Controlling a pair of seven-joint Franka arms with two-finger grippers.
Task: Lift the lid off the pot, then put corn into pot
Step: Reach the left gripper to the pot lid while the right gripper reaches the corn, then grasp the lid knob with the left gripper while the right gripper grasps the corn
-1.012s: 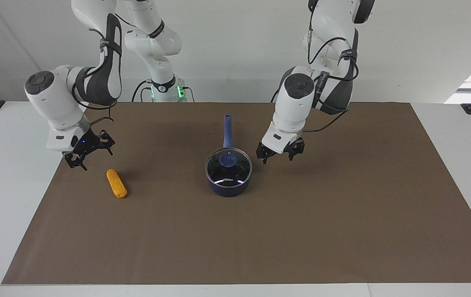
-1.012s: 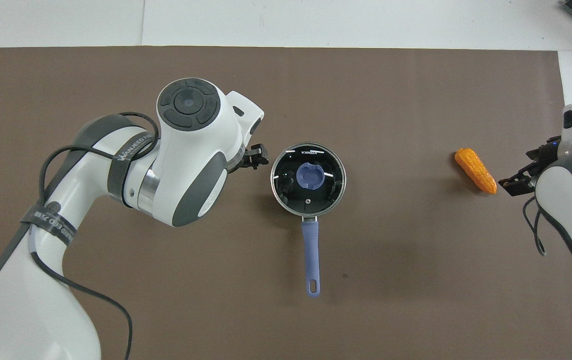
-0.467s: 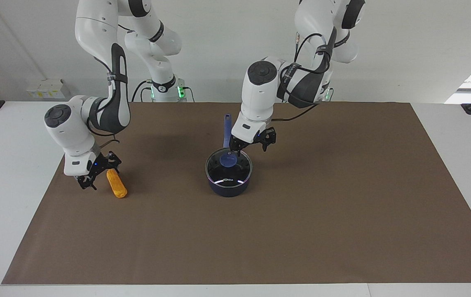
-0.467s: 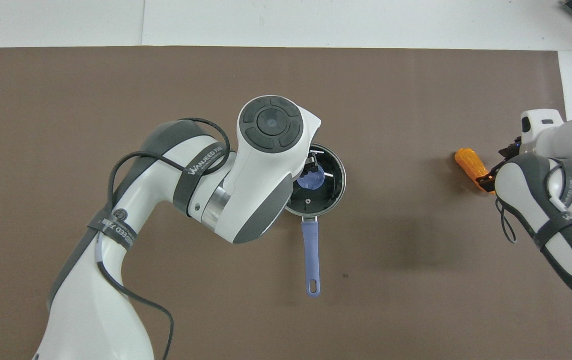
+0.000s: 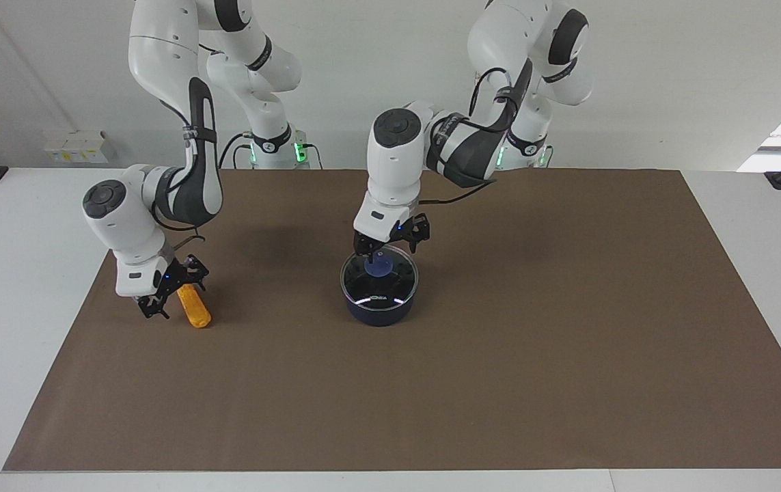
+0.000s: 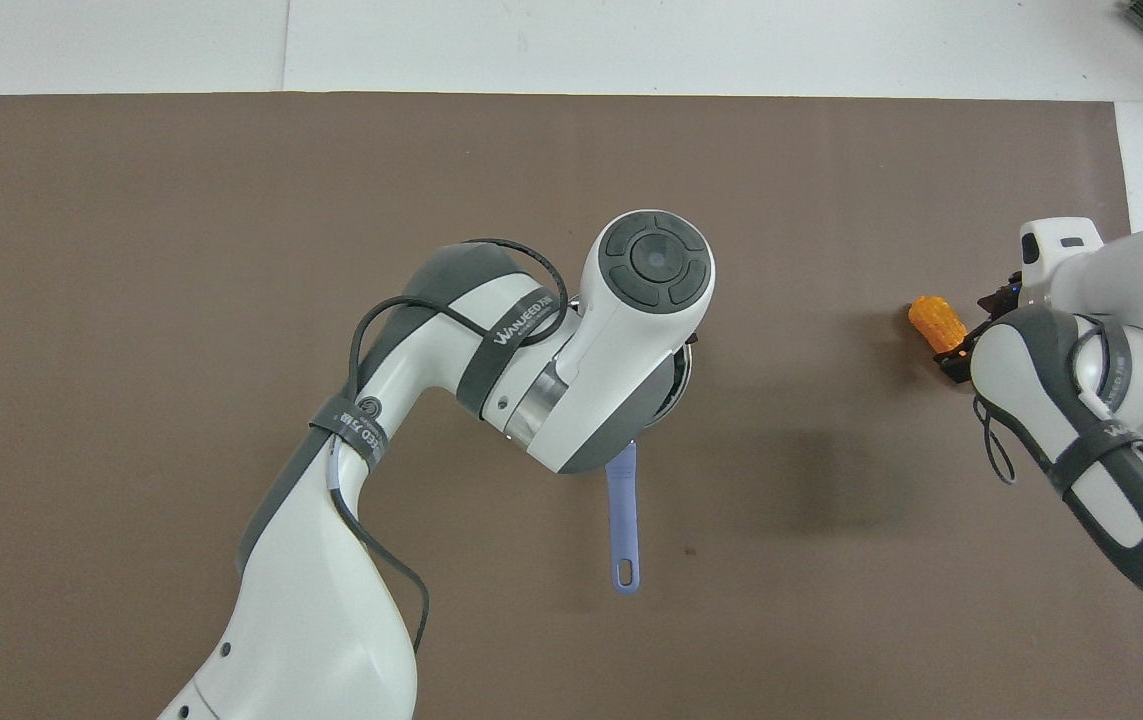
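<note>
Facing view: the pot [image 5: 379, 309] stands at centre of the frame on the brown mat [image 5: 499, 355] of the worktop [image 5: 21, 273], and the lid [image 5: 379, 279] sits on it with its blue knob [image 5: 378, 266] in the middle. The left gripper [image 5: 387, 247] is just over the knob, jaws spread, one on each side of it; contact I cannot tell. At centre-left of the frame the corn [image 5: 193, 307] lies on the mat. The right gripper [image 5: 171, 290] is low at the corn, jaws spread around its upper end.

Overhead view: the left arm covers nearly the whole pot at centre of the frame; only the long blue handle [image 6: 623, 525] shows, pointing to bottom of frame. At mid-right the corn [image 6: 933, 322] is half hidden under the right gripper [image 6: 971, 340], whose jaws are not clear here.
</note>
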